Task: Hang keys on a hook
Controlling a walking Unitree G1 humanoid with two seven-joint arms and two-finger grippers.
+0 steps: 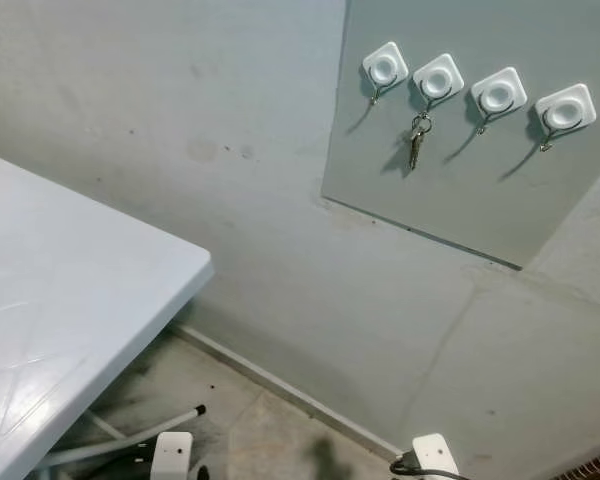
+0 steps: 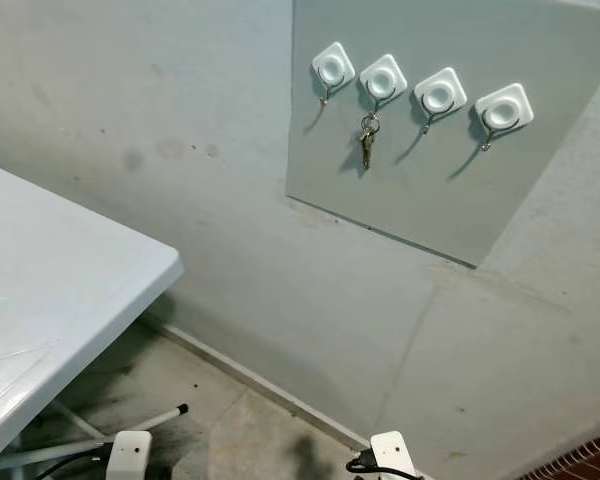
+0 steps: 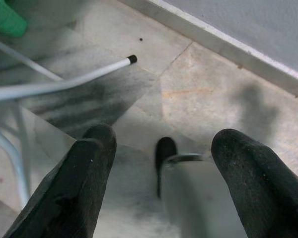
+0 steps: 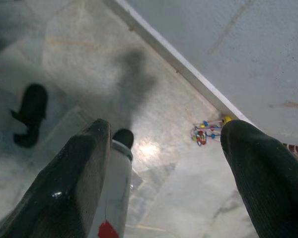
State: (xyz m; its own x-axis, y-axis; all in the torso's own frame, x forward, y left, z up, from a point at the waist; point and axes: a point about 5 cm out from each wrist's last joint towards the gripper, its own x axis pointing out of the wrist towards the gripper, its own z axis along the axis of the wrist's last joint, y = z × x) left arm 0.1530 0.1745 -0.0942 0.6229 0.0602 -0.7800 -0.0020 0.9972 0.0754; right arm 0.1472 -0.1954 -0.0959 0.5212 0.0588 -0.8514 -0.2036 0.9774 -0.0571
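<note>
Keys (image 1: 417,142) hang from the second hook (image 1: 438,80) of four on the wall panel (image 1: 480,200), so the task looks finished; left gripper (image 3: 164,163) and right gripper (image 4: 169,153) hang low, fingers apart and empty.

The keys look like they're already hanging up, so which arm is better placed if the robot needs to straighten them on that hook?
Right, probably. The keys hang from the second hook on the panel, on the robot's right side. Both the left gripper and right gripper hang open over the floor, empty; the table stands at left.
</note>
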